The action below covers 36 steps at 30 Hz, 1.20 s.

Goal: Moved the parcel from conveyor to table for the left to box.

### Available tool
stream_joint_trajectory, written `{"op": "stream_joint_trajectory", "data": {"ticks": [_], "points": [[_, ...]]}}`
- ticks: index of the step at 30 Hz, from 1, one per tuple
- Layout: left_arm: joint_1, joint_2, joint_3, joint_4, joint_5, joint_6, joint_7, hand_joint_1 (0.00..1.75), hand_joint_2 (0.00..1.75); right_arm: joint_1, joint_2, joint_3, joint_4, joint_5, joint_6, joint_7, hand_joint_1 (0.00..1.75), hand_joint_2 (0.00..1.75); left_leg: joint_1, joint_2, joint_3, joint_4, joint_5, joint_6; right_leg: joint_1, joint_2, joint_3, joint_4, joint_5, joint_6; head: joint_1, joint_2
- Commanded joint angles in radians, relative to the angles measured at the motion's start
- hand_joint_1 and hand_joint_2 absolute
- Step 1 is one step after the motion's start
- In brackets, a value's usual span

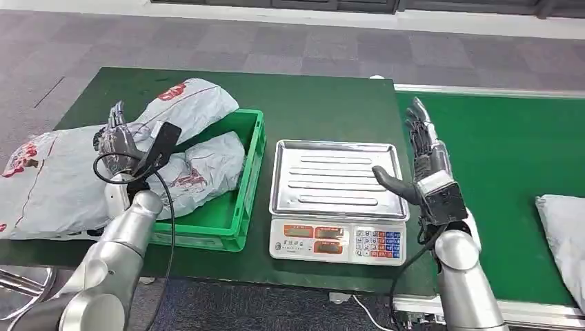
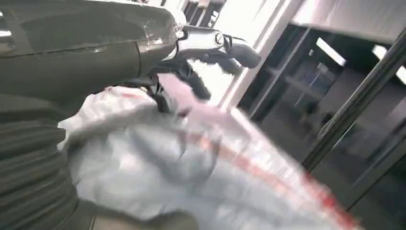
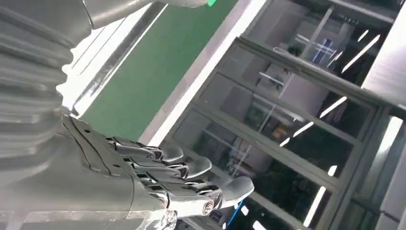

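Note:
A grey parcel (image 1: 564,231) lies on the green conveyor belt (image 1: 503,158) at the right edge. My right hand (image 1: 426,155) is open and upright between the belt and the scale, thumb out over the scale tray, holding nothing; its straight fingers (image 3: 191,167) show from the wrist. My left hand (image 1: 116,140) hovers open over grey plastic parcels with red print at the green crate (image 1: 250,172). One parcel (image 1: 207,169) lies in the crate, another (image 1: 190,102) leans over its far rim, and a large one (image 1: 48,183) lies left of it. From the left wrist, the spread fingers (image 2: 210,45) sit above a bag (image 2: 191,167).
A weighing scale with a bare steel tray (image 1: 336,176) and keypad stands mid-table between crate and conveyor. A black cable runs from my left wrist down past the table's front edge. Grey floor lies beyond the dark green table (image 1: 324,103).

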Motion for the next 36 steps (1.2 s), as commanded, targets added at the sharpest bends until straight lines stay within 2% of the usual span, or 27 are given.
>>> {"op": "stream_joint_trajectory", "data": {"ticks": [1, 2, 5, 7, 8, 9, 11, 17, 20, 23, 24, 26, 27, 28, 30, 31, 32, 34, 36], "points": [[0.035, -0.007, -0.071, -0.116, 0.019, 0.001, -0.005, 0.00, 1.75, -0.002, 0.021, -0.057, 0.001, -0.003, 0.003, 0.005, 0.00, 1.75, 0.002, -0.001, 0.001, 0.000, -0.001, -0.004, 0.001, 0.000, 0.002, -0.001, 0.000, 0.000, 0.000, 0.000], [0.044, -0.009, -0.062, -0.148, 0.019, 0.001, -0.014, 0.00, 1.75, -0.003, 0.021, -0.057, 0.002, -0.003, 0.002, 0.005, 0.00, 1.75, 0.002, -0.001, 0.001, -0.001, 0.000, -0.004, 0.002, 0.000, 0.002, -0.001, 0.000, 0.000, 0.000, 0.000], [0.092, -0.057, 0.047, -0.312, 0.108, 0.001, -0.161, 0.00, 1.75, -0.007, 0.015, -0.057, 0.010, -0.009, 0.000, 0.004, 0.00, 1.75, 0.001, 0.000, 0.000, 0.000, -0.001, -0.003, 0.001, 0.001, 0.000, -0.001, 0.000, -0.001, 0.000, 0.000], [0.113, -0.114, 0.166, -0.422, 0.170, 0.001, -0.321, 0.00, 1.75, -0.013, 0.010, -0.053, 0.022, -0.013, -0.001, 0.002, 0.00, 1.75, 0.003, 0.001, 0.001, 0.000, -0.002, -0.004, 0.002, 0.002, 0.001, -0.002, 0.000, 0.000, 0.000, 0.000], [0.122, -0.133, 0.213, -0.462, 0.215, 0.001, -0.393, 0.00, 0.00, -0.020, 0.009, -0.052, 0.034, -0.016, -0.003, -0.001, 0.00, 1.75, 0.003, 0.002, 0.001, 0.000, -0.002, -0.004, 0.002, 0.003, 0.001, -0.002, 0.000, 0.000, 0.000, 0.000], [0.130, -0.154, 0.245, -0.519, 0.274, 0.001, -0.465, 0.00, 0.00, -0.029, 0.006, -0.053, 0.050, -0.023, -0.014, -0.008, 0.00, 1.75, 0.003, 0.002, 0.001, 0.000, -0.002, -0.004, 0.003, 0.003, 0.002, -0.002, -0.001, 0.000, 0.000, 0.000], [0.167, -0.147, 0.198, -0.585, 0.360, 0.001, -0.465, 0.00, 0.00, -0.035, 0.002, -0.060, 0.062, -0.027, -0.026, -0.019, 0.00, 1.75, 0.002, 0.003, 0.000, 0.001, -0.002, -0.003, 0.002, 0.003, 0.000, -0.001, -0.001, 0.000, 0.000, 0.000], [0.182, -0.150, 0.184, -0.621, 0.384, 0.001, -0.465, 0.00, 0.00, -0.035, -0.002, -0.067, 0.060, -0.027, -0.033, -0.023, 0.00, 1.75, 0.002, 0.002, 0.000, 0.000, -0.003, -0.004, 0.002, 0.003, 0.000, -0.001, -0.001, -0.001, 0.000, 0.000], [0.247, -0.121, 0.062, -0.705, 0.577, 0.001, -0.465, 0.00, 0.00, -0.033, -0.012, -0.093, 0.043, -0.022, -0.083, -0.039, 0.00, 1.75, 0.002, 0.002, 0.001, -0.001, -0.003, -0.004, 0.002, 0.003, 0.001, -0.002, -0.001, 0.000, 0.000, 0.000], [0.347, -0.002, -0.253, -0.811, 0.871, 0.001, -0.465, 0.00, 0.00, -0.046, -0.061, -0.165, 0.041, 0.077, -0.235, -0.013, 0.00, 1.75, 0.002, 0.001, 0.000, 0.000, -0.003, -0.003, 0.002, 0.001, 0.000, -0.001, -0.002, -0.001, 0.000, 0.000], [0.359, 0.030, -0.356, -0.801, 0.930, -0.006, -0.465, 0.00, 1.75, -0.063, -0.081, -0.197, 0.068, 0.133, -0.293, 0.016, 0.00, 1.75, 0.002, -0.001, 0.001, -0.001, -0.003, -0.004, 0.002, 0.000, 0.001, -0.002, -0.002, 0.000, 0.000, 0.000], [0.371, 0.035, -0.464, -0.771, 1.004, -0.186, -0.465, 0.00, 1.75, -0.089, -0.109, -0.260, 0.128, 0.139, -0.308, 0.025, 0.00, 1.75, 0.002, -0.003, -0.002, 0.001, -0.002, -0.003, 0.002, -0.002, 0.000, -0.001, -0.002, 0.000, 0.000, 0.000], [0.368, 0.034, -0.495, -0.739, 1.084, -0.345, -0.465, 0.00, 1.75, -0.100, -0.116, -0.282, 0.156, 0.125, -0.294, 0.035, 0.00, 1.75, 0.003, -0.006, -0.001, 0.001, -0.002, -0.004, 0.002, -0.005, 0.002, -0.002, -0.003, 0.000, 0.000, 0.000], [0.347, 0.027, -0.513, -0.637, 1.148, -0.497, -0.465, 0.00, 1.75, -0.113, -0.125, -0.298, 0.190, 0.124, -0.287, 0.041, 0.00, 1.75, 0.001, -0.005, -0.001, 0.000, -0.002, -0.002, 0.001, -0.005, 0.000, -0.001, -0.002, 0.000, 0.000, 0.000], [0.240, -0.007, -0.520, -0.333, 1.200, -0.782, -0.459, 0.00, 1.75, -0.173, -0.151, -0.311, 0.334, 0.306, -0.354, 0.134, 0.00, 1.75, 0.002, -0.011, 0.001, -0.002, 0.000, -0.002, 0.001, -0.011, 0.005, -0.004, -0.002, 0.001, 0.000, 0.000], [0.201, -0.026, -0.511, -0.230, 1.153, -0.785, -0.465, 0.00, 1.75, -0.202, -0.156, -0.321, 0.400, 0.394, -0.392, 0.175, 0.00, 1.75, 0.000, -0.011, 0.002, -0.001, -0.001, 0.000, 0.000, -0.011, 0.005, -0.003, -0.004, 0.003, 0.000, 0.000], [0.201, -0.026, -0.511, -0.230, 1.153, -0.785, -0.465, 0.00, 1.75, -0.202, -0.156, -0.321, 0.400, 0.394, -0.392, 0.175, 0.00, 1.75, 0.001, -0.012, 0.002, -0.002, -0.001, -0.001, 0.000, -0.012, 0.007, -0.004, -0.004, 0.004, 0.000, 0.000], [0.169, -0.051, -0.482, -0.107, 1.182, -0.881, -0.465, 0.00, 1.75, -0.226, -0.169, -0.356, 0.512, 0.475, -0.480, 0.178, 0.00, 1.75, 0.000, -0.008, 0.001, 0.000, -0.001, 0.001, -0.001, -0.008, 0.005, -0.004, -0.002, 0.005, 0.000, 0.000], [0.185, -0.076, -0.437, -0.084, 1.134, -0.772, -0.465, 0.00, 1.75, -0.220, -0.192, -0.444, 0.635, 0.519, -0.545, 0.205, 0.00, 1.75, 0.000, -0.007, 0.002, -0.002, 0.000, 0.000, -0.001, -0.006, 0.006, -0.006, 0.001, 0.006, 0.000, 0.000]]}}
